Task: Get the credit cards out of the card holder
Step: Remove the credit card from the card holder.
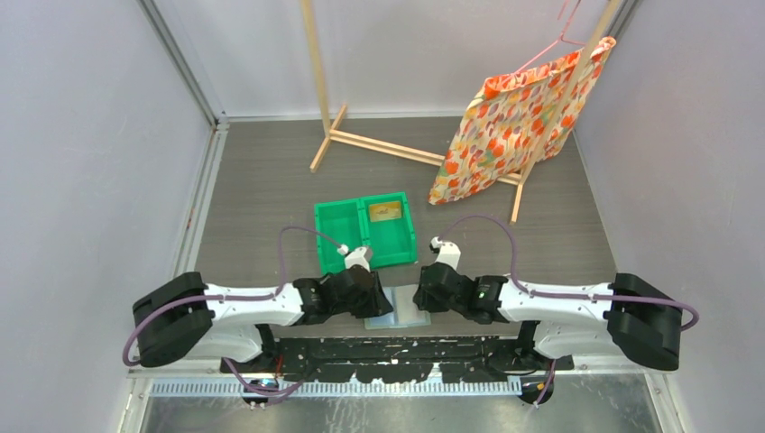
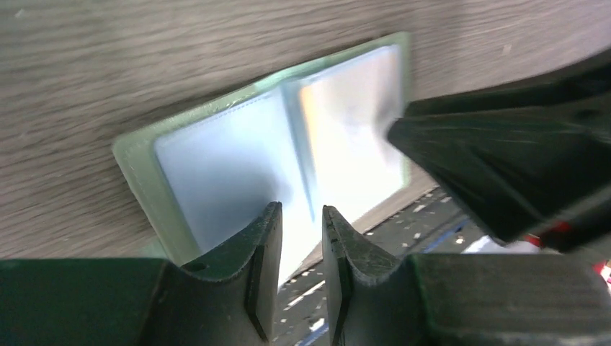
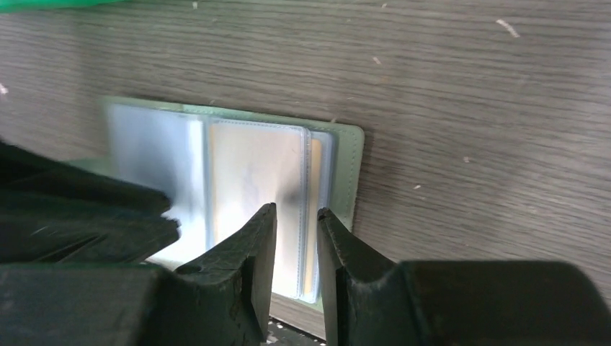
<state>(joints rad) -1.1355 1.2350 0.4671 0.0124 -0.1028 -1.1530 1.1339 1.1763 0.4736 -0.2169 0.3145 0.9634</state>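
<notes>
Card holder (image 3: pixel 238 173) open at the table (image 3: pixel 490 86) edge.
Left pincer (image 2: pixel 301 241) and right pincer (image 3: pixel 297 241), each narrowly apart, over its pale inside.

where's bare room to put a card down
Bare table left of the green bin, out to the wall, and right of it, short of the wooden rack. The bin's left compartment is empty. Crowded at the near edge: left gripper and right gripper meet over the card holder.

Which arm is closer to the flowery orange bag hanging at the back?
Right. The right gripper is at the card holder's right side, the bag farther back and to its right; the left gripper is at the holder's left side, farther from the bag.
</notes>
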